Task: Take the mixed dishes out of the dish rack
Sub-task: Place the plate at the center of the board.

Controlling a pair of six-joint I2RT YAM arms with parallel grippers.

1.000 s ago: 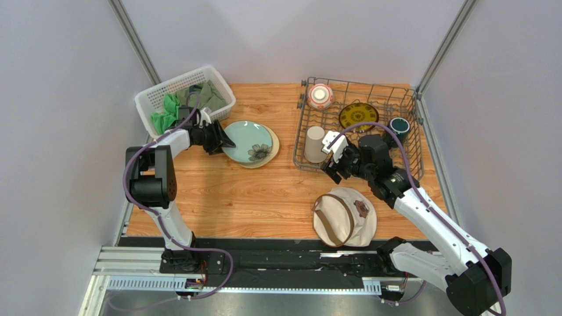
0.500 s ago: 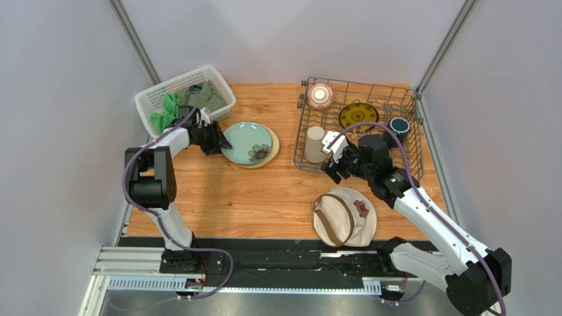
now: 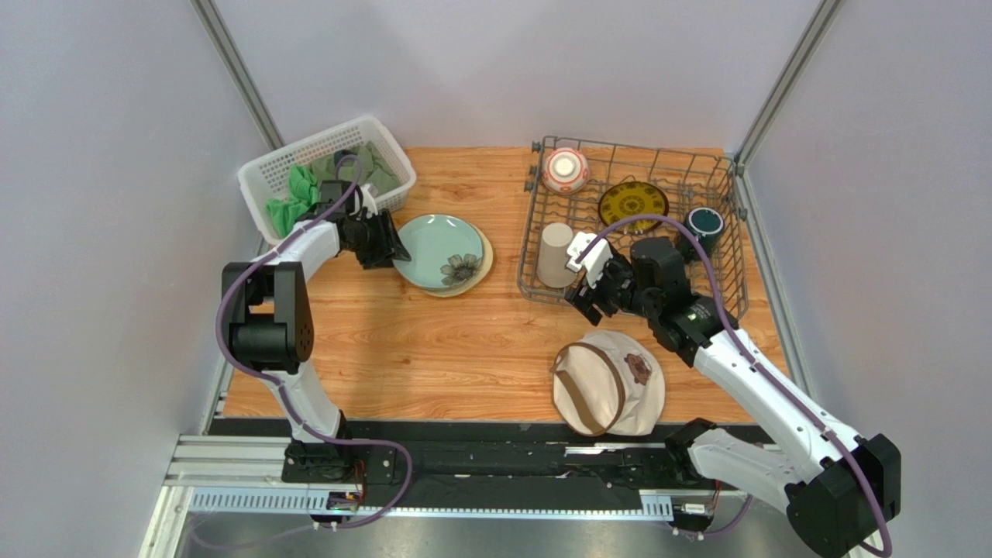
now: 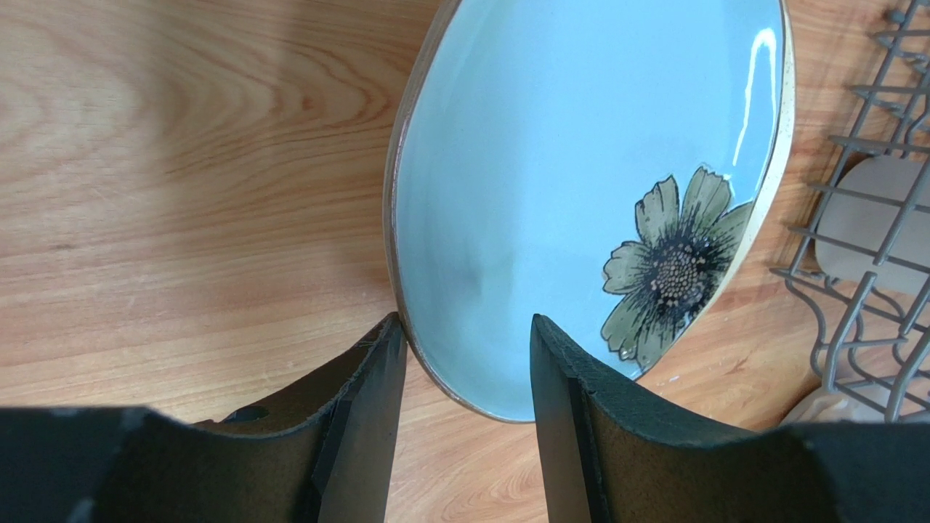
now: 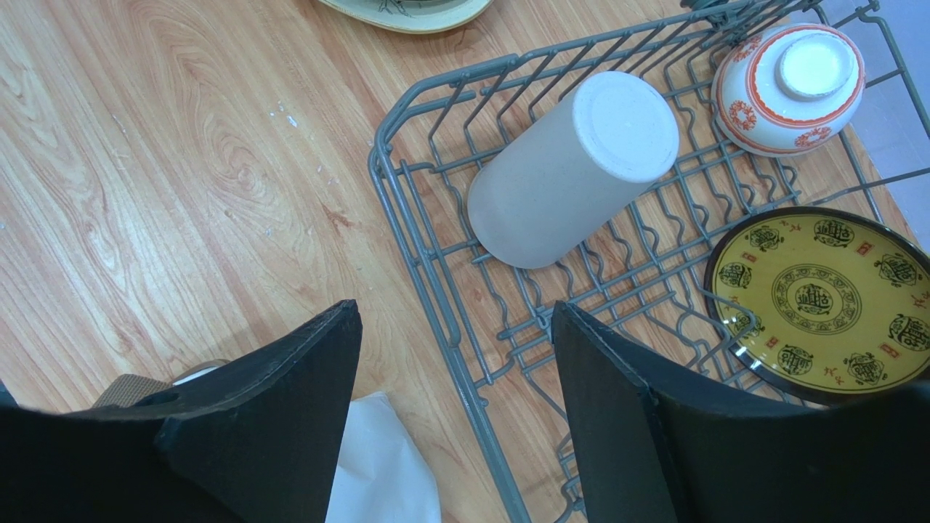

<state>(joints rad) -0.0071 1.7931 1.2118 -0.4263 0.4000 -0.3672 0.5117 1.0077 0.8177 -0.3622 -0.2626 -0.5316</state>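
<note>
The dark grey dish rack (image 3: 638, 270) stands at the back right. In it are an upturned beige tumbler (image 3: 555, 254), an upturned red-and-white bowl (image 3: 566, 170), a dark yellow-patterned plate (image 3: 632, 205) and a dark green mug (image 3: 704, 221). The pale green plate (image 3: 437, 247) lies on the cream plate (image 3: 486, 260) on the table. My left gripper (image 4: 467, 338) is open, and the green plate's (image 4: 568, 163) near rim lies between its fingertips, unpinched. My right gripper (image 5: 453, 327) hangs open over the rack's (image 5: 437, 294) near-left edge, short of the tumbler (image 5: 573, 163).
A white lattice basket (image 3: 270, 177) with green cloths sits at the back left, just behind my left arm. A round beige hat (image 3: 606, 381) with a brown strap lies on the table below my right gripper. Grey walls close in both sides.
My left gripper has turned slightly at the green plate's rim. The right arm has not moved.
</note>
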